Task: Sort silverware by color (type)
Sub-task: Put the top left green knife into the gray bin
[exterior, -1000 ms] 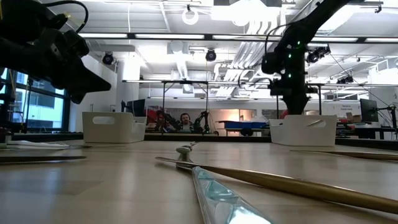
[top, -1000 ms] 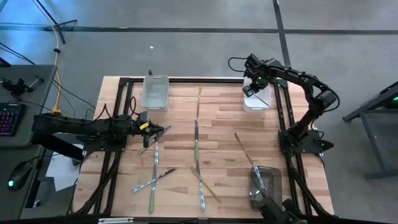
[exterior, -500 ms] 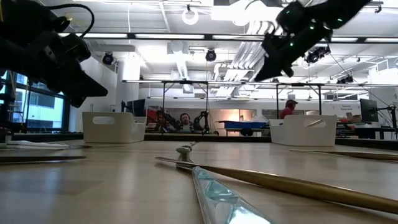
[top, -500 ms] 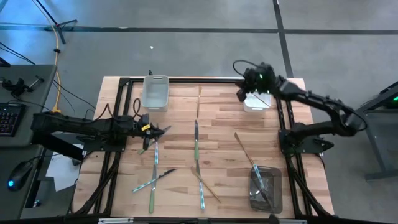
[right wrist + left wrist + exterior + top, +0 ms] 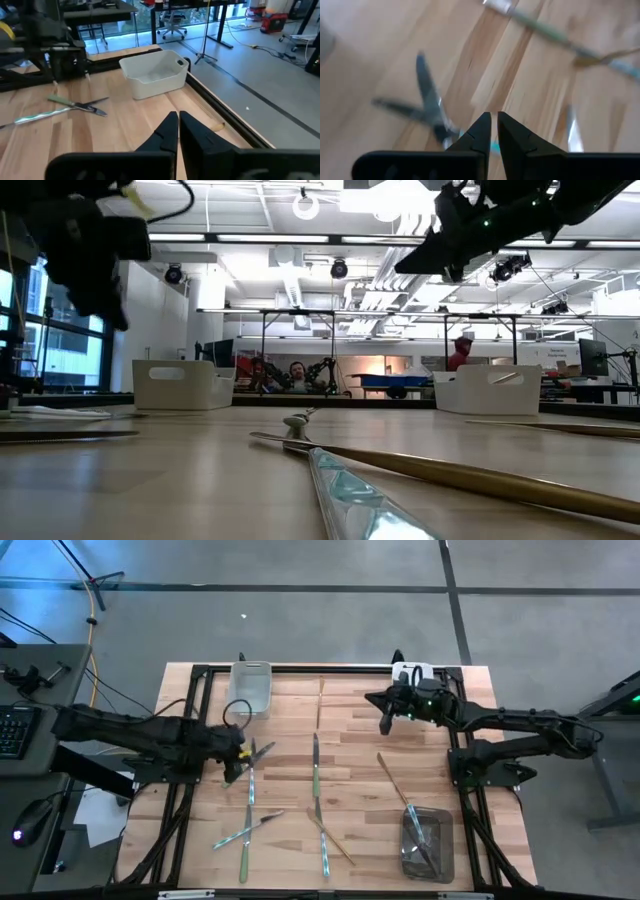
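Silverware lies scattered flat on the wooden table (image 5: pixel 350 740). A crossed pair (image 5: pixel 249 756) sits by my left gripper (image 5: pixel 243 748), which hovers just above it, shut and empty; the left wrist view shows that pair (image 5: pixel 431 106) beyond the fingertips (image 5: pixel 494 122). A greenish knife (image 5: pixel 315 768) lies mid-table, a gold piece (image 5: pixel 392 778) to its right, and more crossed pieces (image 5: pixel 246 830) (image 5: pixel 324 838) near the front. My right gripper (image 5: pixel 384 725) hangs shut and empty above the far middle of the table, also in its wrist view (image 5: pixel 178 121).
A pale bin (image 5: pixel 249 688) stands at the far left. A white bin (image 5: pixel 415 673) at the far right is partly hidden by the right arm. A clear bin (image 5: pixel 427 840) at the near right holds silverware. A gold piece (image 5: pixel 322 690) lies by the far edge. People sit beyond the table (image 5: pixel 296 372).
My right gripper has left its place over the white bin and swung toward the table's left and near side, ending above the far middle of the table. My left gripper has turned and tipped to point more downward over the crossed pair.
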